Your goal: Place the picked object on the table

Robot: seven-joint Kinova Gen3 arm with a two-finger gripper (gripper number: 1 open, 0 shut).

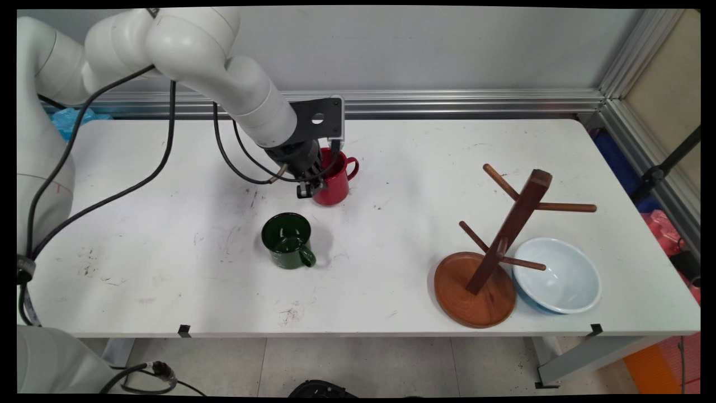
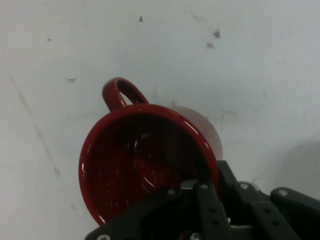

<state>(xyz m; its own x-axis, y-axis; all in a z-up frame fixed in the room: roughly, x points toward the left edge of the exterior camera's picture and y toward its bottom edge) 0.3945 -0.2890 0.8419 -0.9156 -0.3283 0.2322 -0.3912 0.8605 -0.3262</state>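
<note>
Now you see pincer (image 1: 311, 189) clamped on near wall of red mug (image 1: 337, 180) | mug upright on table (image 1: 168, 235), behind green mug (image 1: 289, 239) | likely enamel: light, rigid, slick; rim wall grips best

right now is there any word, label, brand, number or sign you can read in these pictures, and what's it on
None can be read in either view.
The red mug at the gripper is plain.
The green mug, the wooden mug tree and the light blue bowl are plain too.
The arm's white links show no lettering here.
</note>
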